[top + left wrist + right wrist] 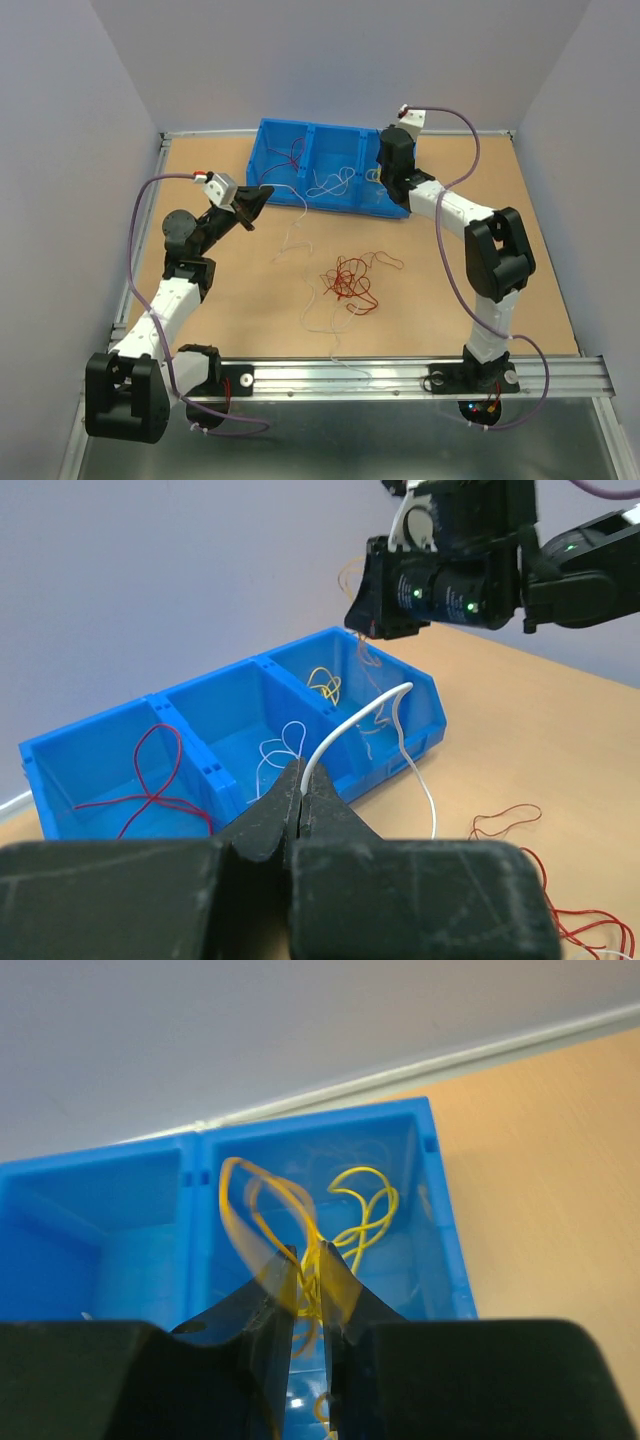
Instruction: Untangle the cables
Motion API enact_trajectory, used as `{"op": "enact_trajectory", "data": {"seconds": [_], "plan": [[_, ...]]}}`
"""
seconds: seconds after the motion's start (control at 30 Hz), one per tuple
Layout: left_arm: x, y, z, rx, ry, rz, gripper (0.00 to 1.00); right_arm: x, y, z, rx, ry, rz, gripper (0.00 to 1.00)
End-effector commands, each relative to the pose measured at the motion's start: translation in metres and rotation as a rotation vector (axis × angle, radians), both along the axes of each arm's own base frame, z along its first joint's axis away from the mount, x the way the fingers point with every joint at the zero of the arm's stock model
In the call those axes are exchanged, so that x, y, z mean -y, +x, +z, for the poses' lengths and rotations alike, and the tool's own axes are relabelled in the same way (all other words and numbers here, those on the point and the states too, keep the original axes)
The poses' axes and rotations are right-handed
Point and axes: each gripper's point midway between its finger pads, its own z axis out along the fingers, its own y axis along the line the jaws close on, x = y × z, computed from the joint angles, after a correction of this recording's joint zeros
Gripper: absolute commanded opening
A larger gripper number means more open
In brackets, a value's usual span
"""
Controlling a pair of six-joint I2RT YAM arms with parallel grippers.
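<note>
Top external view shows a tan wooden desk (520, 280) with a metal rail (400, 375) along its near edge and plain pale lilac walls (330, 60) rising on the other three sides. A blue bin (345, 204) with three compartments sits at the far edge, near its middle. A clump of red cables (348, 283) lies at the desk's centre. Loose white cables (318, 312) trail beside it toward the near edge. The left claw (303, 775) is clenched on a white cable (350, 725) by the bin's left end. The right claw (306, 1260) hangs over the bin's right compartment, pinching a yellow cable (245, 1200). A second yellow loop (365, 1210) lies on that compartment's floor.
</note>
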Motion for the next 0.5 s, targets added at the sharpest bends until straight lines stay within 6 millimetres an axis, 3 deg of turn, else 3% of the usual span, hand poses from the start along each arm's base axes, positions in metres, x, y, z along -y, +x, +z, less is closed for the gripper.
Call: {"op": "enact_trajectory", "data": {"seconds": [0.0, 0.03, 0.07, 0.27, 0.37, 0.4, 0.43, 0.47], "plan": [[0.002, -0.012, 0.018, 0.096, 0.002, -0.016, 0.00, 0.002, 0.008, 0.008, 0.013, 0.069, -0.008, 0.41], [0.002, -0.012, 0.018, 0.097, 0.003, -0.015, 0.00, 0.001, 0.007, 0.004, 0.005, 0.069, -0.005, 0.74], [0.002, -0.012, 0.017, 0.096, 0.002, -0.016, 0.00, 0.001, 0.005, 0.000, -0.005, 0.067, -0.001, 0.78], [0.005, -0.013, 0.017, 0.100, 0.010, -0.025, 0.00, -0.012, -0.025, 0.021, -0.001, 0.099, 0.154, 0.86], [0.006, -0.013, 0.017, 0.103, 0.013, -0.024, 0.00, -0.041, -0.056, 0.022, -0.027, 0.095, 0.401, 0.87], [0.006, -0.013, 0.017, 0.102, 0.012, -0.024, 0.00, -0.055, -0.077, 0.019, -0.030, 0.103, 0.527, 0.87], [0.005, -0.013, 0.017, 0.102, 0.012, -0.021, 0.00, -0.062, -0.084, 0.005, -0.046, 0.105, 0.582, 0.87], [0.005, -0.012, 0.018, 0.104, 0.013, -0.017, 0.00, -0.066, -0.099, 0.019, -0.001, 0.133, 0.628, 0.87]]}}
